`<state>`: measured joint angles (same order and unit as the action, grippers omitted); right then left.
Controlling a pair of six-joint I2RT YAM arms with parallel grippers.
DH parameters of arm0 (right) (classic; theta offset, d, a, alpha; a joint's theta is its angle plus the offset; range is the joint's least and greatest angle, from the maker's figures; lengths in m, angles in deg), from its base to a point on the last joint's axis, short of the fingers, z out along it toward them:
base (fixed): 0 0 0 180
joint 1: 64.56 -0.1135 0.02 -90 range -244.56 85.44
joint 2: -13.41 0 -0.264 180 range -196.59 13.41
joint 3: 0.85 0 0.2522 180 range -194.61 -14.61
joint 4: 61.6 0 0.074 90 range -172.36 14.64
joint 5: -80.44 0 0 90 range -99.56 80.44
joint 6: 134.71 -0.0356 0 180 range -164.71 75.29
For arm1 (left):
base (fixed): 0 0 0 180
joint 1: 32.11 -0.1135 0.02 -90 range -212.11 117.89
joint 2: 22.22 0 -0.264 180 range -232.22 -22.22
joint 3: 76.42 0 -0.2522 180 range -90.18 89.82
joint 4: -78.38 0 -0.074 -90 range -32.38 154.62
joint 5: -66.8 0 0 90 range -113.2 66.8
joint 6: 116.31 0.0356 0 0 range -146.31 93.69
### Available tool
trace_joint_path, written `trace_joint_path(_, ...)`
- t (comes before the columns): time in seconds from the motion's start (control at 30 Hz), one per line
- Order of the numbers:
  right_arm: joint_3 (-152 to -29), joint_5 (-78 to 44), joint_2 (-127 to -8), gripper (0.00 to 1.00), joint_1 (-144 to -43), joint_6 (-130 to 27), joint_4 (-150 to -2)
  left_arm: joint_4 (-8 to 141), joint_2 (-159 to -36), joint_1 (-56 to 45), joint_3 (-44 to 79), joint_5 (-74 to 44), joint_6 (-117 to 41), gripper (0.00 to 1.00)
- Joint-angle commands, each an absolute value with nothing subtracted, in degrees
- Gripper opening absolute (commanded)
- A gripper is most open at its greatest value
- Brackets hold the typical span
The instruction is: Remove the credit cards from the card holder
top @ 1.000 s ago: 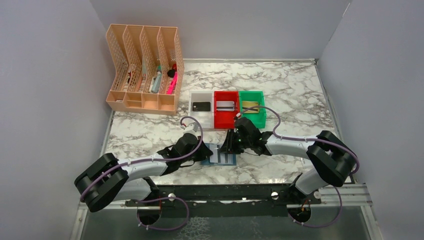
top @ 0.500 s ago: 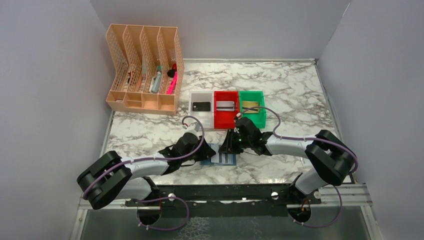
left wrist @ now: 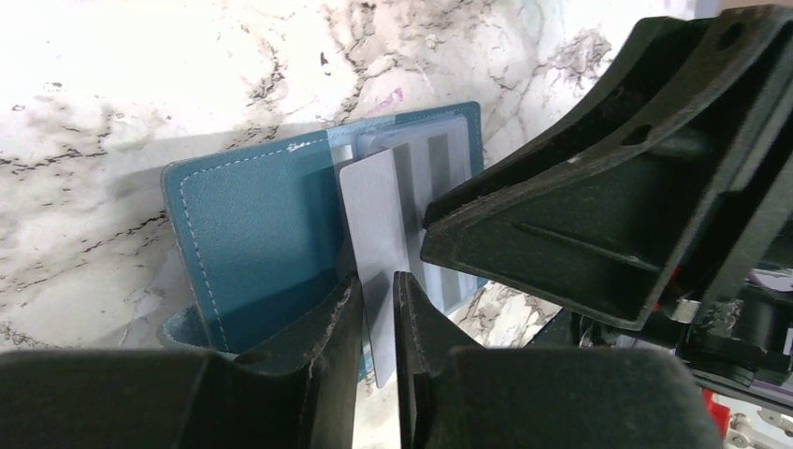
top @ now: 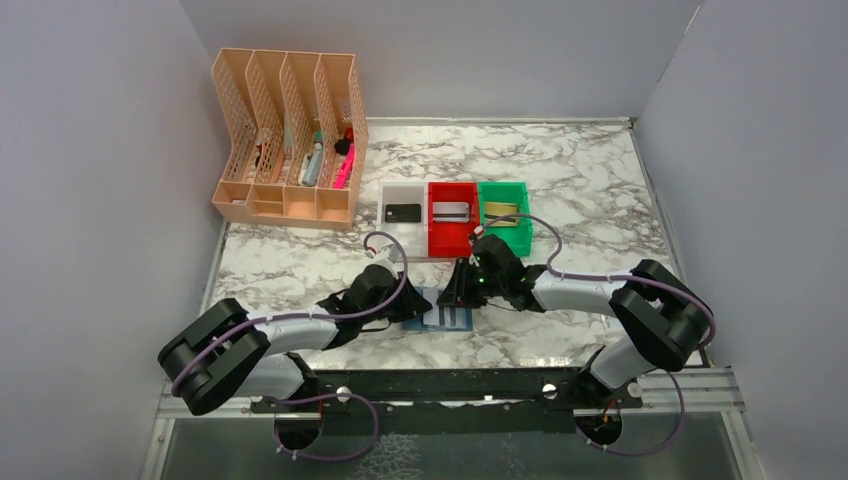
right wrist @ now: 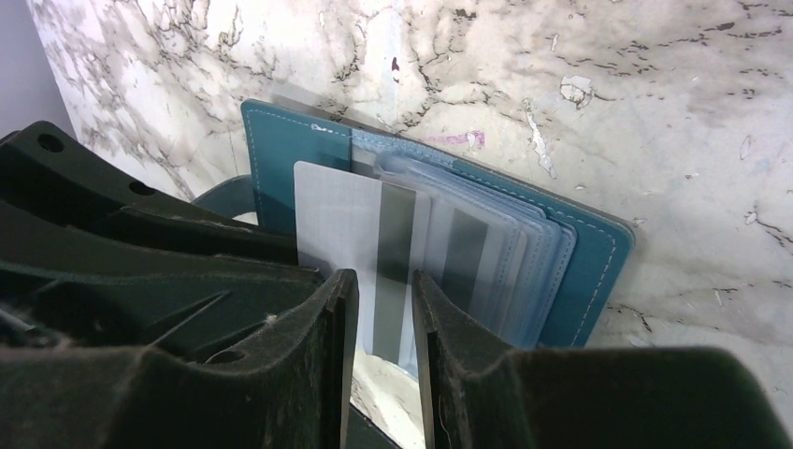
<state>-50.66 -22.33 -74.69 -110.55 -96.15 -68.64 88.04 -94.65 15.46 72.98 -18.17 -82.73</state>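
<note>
The card holder [top: 446, 310] is a blue wallet lying open on the marble between both grippers. A silver-grey credit card [left wrist: 374, 206] sticks out of its clear pockets [right wrist: 486, 243], past the wallet's edge. My left gripper [left wrist: 376, 279] hovers over that card's free end, its jaws a narrow slit apart, with the card's face showing through the gap. My right gripper [right wrist: 383, 278] is over the card [right wrist: 332, 215] and pockets from the other side, jaws parted, nothing between them. The wallet's blue cover [right wrist: 584, 257] shows beyond the pockets.
Three small bins stand just behind the wallet: a white bin [top: 403, 196] with a black card, a red bin [top: 451, 235] with a silver card, and a green bin [top: 504, 188] with a gold card. A peach mesh file rack [top: 285, 140] is at the back left.
The left arm has edged slightly right toward the wallet and its jaws have parted a little. The right arm and the wallet have not moved.
</note>
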Motion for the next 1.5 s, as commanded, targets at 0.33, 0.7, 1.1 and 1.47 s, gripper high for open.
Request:
trace_joint_path(0.33, -47.89, -18.37, -75.51, 0.34, -109.76, -94.62, -77.17, 90.32, -94.59, 14.52, 74.07, -15.94, -83.86, 0.01)
trace_joint_path(0.7, -50.25, -23.57, -70.78, 0.35, -107.14, -90.35, -78.97, 67.98, -84.34, 14.38, 67.64, -26.79, -75.91, 0.00)
trace_joint_path(1.1, -55.15, 8.52, -48.13, 0.78, -106.13, -94.05, -100.27, 66.46, -77.00, 14.38, 64.57, -26.61, -72.94, 0.00)
trace_joint_path(1.47, -48.75, 12.03, -35.44, 0.92, -104.81, -86.06, -94.55, 67.63, -80.06, 14.33, 60.68, -23.56, -69.57, 0.00)
